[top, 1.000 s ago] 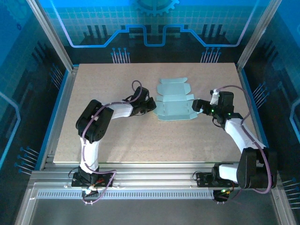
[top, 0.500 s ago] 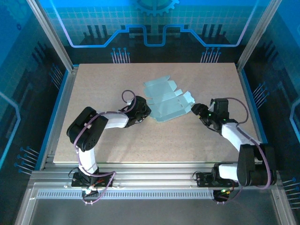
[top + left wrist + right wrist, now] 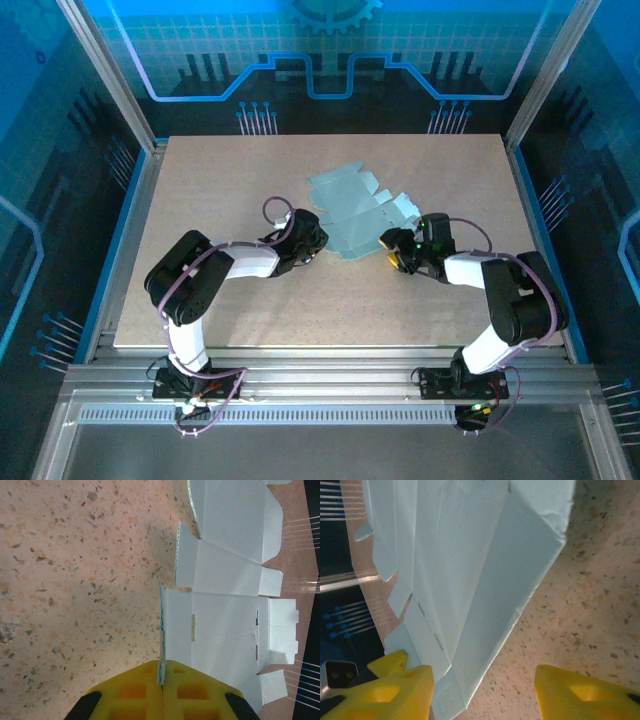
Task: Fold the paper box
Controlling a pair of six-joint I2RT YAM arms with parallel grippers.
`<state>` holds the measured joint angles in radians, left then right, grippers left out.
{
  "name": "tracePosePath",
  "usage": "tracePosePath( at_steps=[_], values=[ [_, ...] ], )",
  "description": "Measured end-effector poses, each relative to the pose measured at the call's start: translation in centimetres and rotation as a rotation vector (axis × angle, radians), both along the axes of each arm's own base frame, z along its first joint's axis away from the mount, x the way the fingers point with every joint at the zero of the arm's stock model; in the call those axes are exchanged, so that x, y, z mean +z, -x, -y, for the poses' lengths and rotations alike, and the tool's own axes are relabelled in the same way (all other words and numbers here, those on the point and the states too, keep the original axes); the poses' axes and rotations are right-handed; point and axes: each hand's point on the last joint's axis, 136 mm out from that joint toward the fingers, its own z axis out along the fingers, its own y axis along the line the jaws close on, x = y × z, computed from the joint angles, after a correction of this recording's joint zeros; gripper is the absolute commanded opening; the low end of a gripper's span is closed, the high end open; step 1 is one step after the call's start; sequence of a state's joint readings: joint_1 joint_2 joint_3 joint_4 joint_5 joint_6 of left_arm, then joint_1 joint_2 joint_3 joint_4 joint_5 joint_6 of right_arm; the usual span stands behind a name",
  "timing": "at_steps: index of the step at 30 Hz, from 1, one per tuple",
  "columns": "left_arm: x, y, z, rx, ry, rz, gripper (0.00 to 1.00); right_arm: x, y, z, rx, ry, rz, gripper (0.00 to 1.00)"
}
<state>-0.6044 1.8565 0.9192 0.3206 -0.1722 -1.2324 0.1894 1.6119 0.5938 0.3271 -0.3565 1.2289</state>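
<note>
Pale blue card, die-cut into flaps and tabs, forms the box (image 3: 352, 212), which lies unfolded near the middle of the speckled table (image 3: 220, 180), between the two grippers. The left gripper (image 3: 316, 240) meets its near-left edge; in the left wrist view the yellow fingers (image 3: 140, 695) are pressed together on that raised edge of the box (image 3: 225, 630), which stands on end between them while the remaining panels spread away over the table (image 3: 75, 580). The right gripper (image 3: 390, 248) sits at the near-right corner of the blank. In the right wrist view its jaws stand apart, one yellow finger (image 3: 400, 690) just beside a lifted, creased panel of the box (image 3: 470, 580), the other finger well clear over bare table (image 3: 600, 580); the card's lower corner falls in the gap of the right gripper (image 3: 485, 680), and whether it touches the near finger cannot be told.
</note>
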Motion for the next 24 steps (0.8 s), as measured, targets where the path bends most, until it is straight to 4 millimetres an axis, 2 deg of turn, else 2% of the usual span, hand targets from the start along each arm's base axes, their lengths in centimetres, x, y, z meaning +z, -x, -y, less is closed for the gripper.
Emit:
tracePosePath(
  at_steps=[13,16,17,19,20,24],
  values=[
    [0.0,0.0,0.0,0.0,-0.001,0.001,0.0,-1.7,-2.1,-0.7,-0.026,-0.045,-0.032,0.14],
    [0.0,0.0,-0.1,0.003,-0.007,0.004,0.0,-1.6,-2.5,-0.9,-0.022,-0.055,-0.027,0.08],
    [0.0,0.0,-0.1,0.005,-0.01,0.006,0.05,-1.4,-2.6,-0.9,-0.019,-0.057,-0.021,0.07],
    [0.0,-0.1,-0.2,0.004,-0.017,0.011,0.35,-1.0,-3.0,-0.9,-0.007,-0.049,-0.01,0.03],
    [0.0,0.0,-0.2,0.0,-0.024,0.014,0.46,-0.9,-3.2,-0.8,0.002,-0.032,-0.005,0.01],
    [0.6,0.8,-1.5,-0.017,-0.088,0.039,0.84,-0.6,-3.5,-0.3,0.053,0.037,-0.003,0.0]
  ],
)
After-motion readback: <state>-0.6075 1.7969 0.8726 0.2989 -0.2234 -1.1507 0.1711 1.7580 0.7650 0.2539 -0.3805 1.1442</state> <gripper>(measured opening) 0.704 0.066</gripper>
